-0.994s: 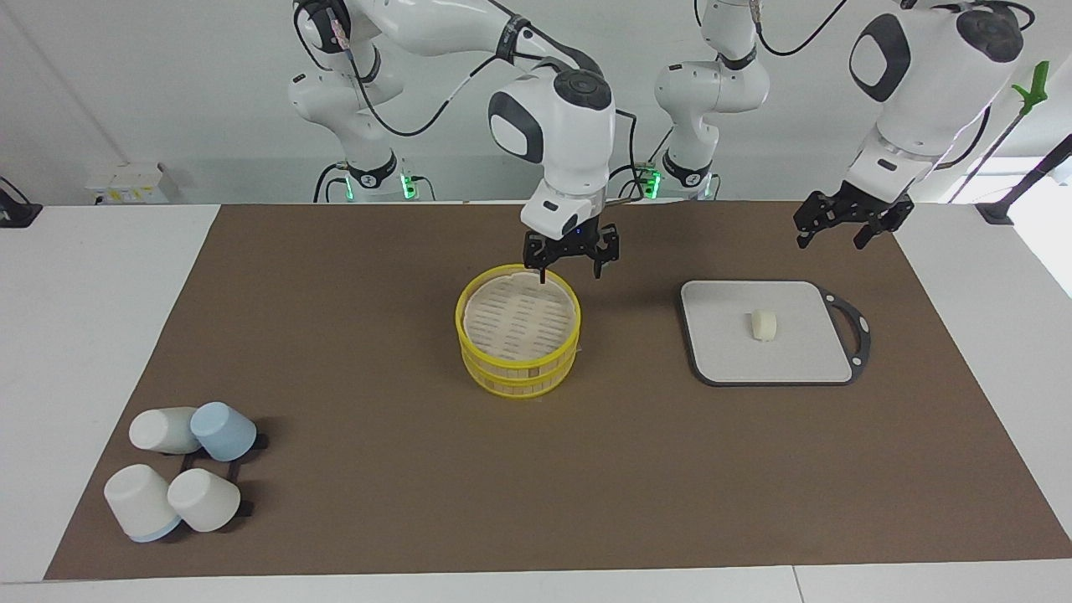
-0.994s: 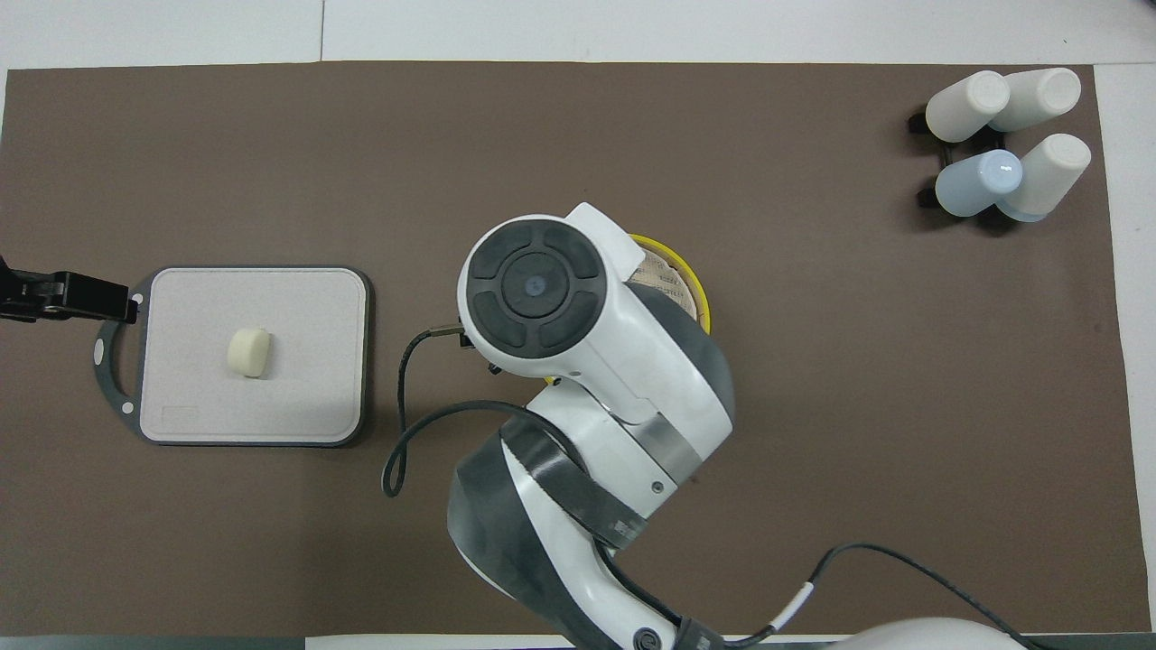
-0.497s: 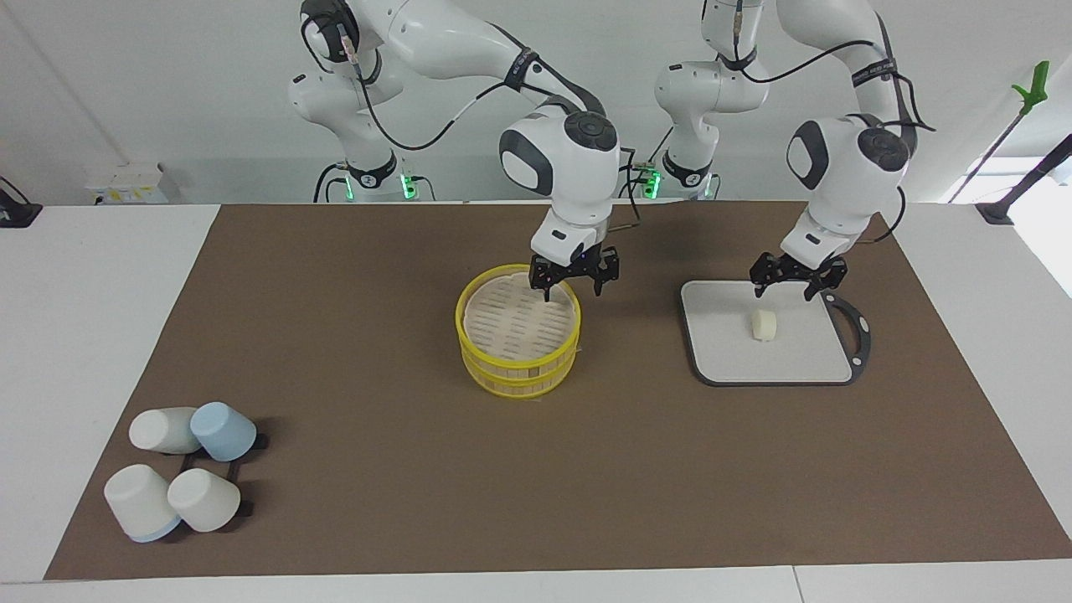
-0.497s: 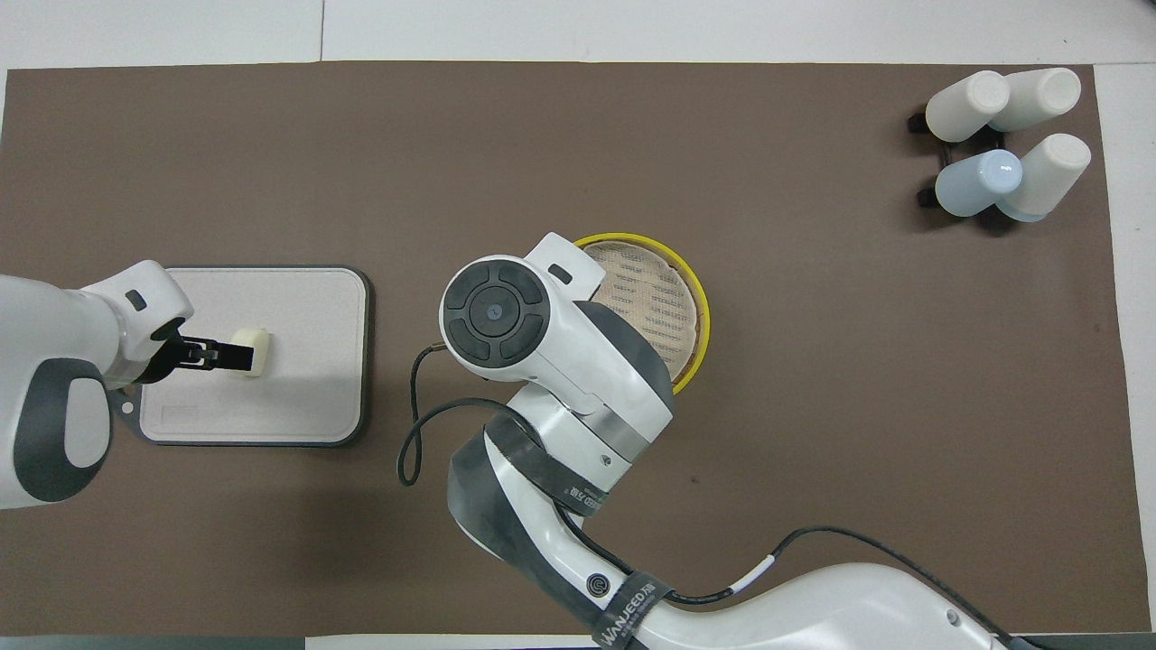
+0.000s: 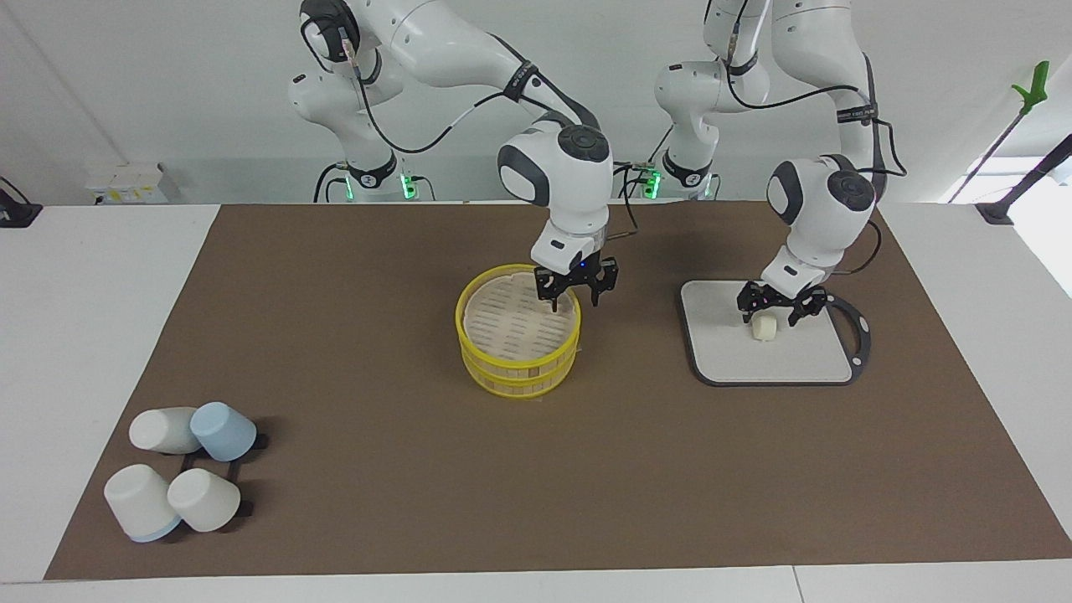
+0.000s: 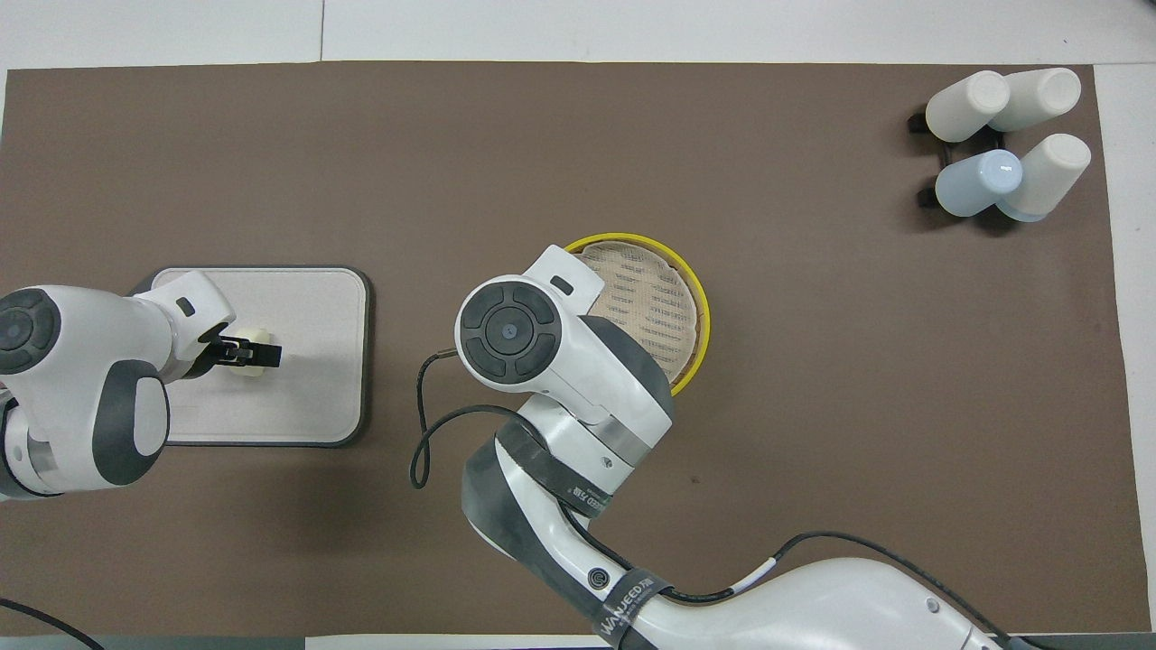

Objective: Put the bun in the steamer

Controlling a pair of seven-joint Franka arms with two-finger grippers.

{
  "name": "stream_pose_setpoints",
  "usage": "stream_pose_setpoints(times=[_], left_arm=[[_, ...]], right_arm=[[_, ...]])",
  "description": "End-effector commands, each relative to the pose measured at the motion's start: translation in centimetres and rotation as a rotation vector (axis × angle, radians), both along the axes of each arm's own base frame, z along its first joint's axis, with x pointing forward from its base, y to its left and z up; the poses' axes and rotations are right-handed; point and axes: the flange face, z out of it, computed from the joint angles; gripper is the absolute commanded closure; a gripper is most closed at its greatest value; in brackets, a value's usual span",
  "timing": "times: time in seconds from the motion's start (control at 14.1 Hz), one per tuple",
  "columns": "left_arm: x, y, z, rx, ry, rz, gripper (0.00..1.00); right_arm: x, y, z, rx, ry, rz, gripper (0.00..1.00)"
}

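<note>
Bright, even light falls from above. Small soft shadows sit right under the left gripper (image 5: 771, 314) and the right gripper (image 5: 576, 296). Everything looks sharp, with no glare.

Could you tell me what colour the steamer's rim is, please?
Bright yellow; the steamer's rim shows best in the facing view.

A brown mat (image 5: 586, 469) covers the table (image 5: 84, 318), bearing steamer (image 5: 517, 356), board (image 5: 775, 364), cups (image 5: 180, 477).

On my desk (image 5: 75, 335) lies a brown mat (image 5: 377, 469). A grey board (image 5: 796, 368) sits toward my left arm's end. Four cups (image 5: 180, 477), three white and one blue, lie tipped on a black rack at my right arm's end.
</note>
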Motion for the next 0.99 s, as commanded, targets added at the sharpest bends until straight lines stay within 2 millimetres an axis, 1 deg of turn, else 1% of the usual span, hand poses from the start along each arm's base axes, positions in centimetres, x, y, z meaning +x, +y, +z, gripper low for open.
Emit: stream_pose_setpoints(times=[0.0,0.07,0.14,0.21,0.36,0.5,0.64,0.78,0.85,0.92], left_arm=[[-0.3,-0.2,-0.3,0.007,-0.015,-0.020,0.11],[-0.2,-0.4,-0.3,0.007,-0.028,-0.020,0.17],[-0.6,-0.4,-1.1,0.007,-0.031,-0.019,0.28],[-0.7,-0.4,-1.2,0.007,-0.038,-0.019,0.45],[-0.7,-0.4,-1.2,0.007,-0.033,-0.017,0.69],[-0.7,-0.4,-1.2,0.007,-0.032,-0.016,0.78],[-0.6,-0.5,-1.0,0.007,-0.016,-0.018,0.80],[0.4,-0.5,0.3,0.004,0.005,-0.008,0.80],[1.1,-0.6,1.5,-0.010,0.023,0.012,0.80],[2.1,-0.8,3.5,-0.032,0.048,0.033,0.80]], right_arm=[[-0.3,-0.9,0.0,-0.001,-0.016,0.026,0.26],[-0.4,-0.9,0.1,0.000,-0.018,0.026,0.29],[-0.3,-1.0,0.1,0.007,-0.023,0.023,0.36],[-0.2,-1.0,0.2,0.010,-0.026,0.023,0.42],[-0.1,-1.2,0.0,0.013,-0.031,0.022,0.50],[-0.2,-1.3,-0.5,0.027,-0.043,0.024,0.50],[-0.4,-1.4,-0.9,0.033,-0.050,0.027,0.50],[-0.5,-1.4,-1.0,0.032,-0.049,0.029,0.59],[-0.4,-1.5,-1.0,0.032,-0.049,0.028,0.67],[-0.4,-1.5,-1.0,0.032,-0.049,0.027,0.74]])
